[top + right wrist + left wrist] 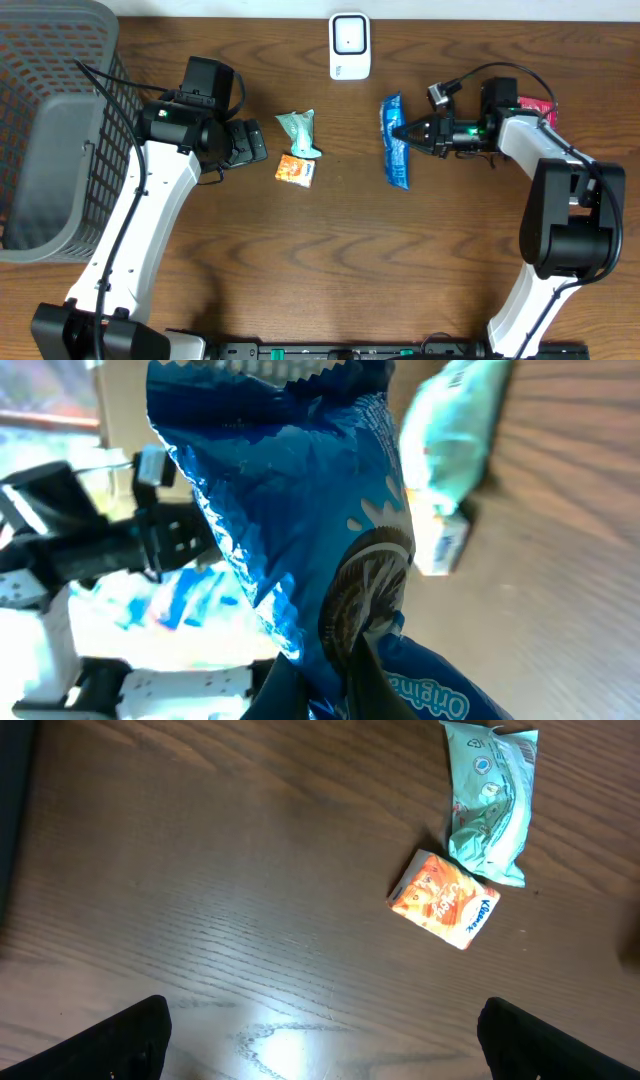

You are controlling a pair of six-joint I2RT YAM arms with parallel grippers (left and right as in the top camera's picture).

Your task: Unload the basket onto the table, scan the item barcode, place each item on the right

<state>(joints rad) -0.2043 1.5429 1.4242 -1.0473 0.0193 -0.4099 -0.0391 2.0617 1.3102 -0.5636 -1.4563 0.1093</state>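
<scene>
A blue cookie packet [396,142] is held off the table at centre right, my right gripper [407,131] shut on its edge. In the right wrist view the blue packet [300,510] fills the frame, pinched between my dark fingers [365,675] at the bottom. The white barcode scanner [349,46] stands at the table's back edge. My left gripper [250,142] is open and holds nothing, left of an orange packet [295,170] and a mint-green packet [299,132]. The left wrist view shows the orange packet [444,900] and the green packet [488,800] ahead of my wide-apart fingers [125,1040].
A grey mesh basket [60,130] takes up the table's left end. A red packet [538,105] lies behind my right arm at far right.
</scene>
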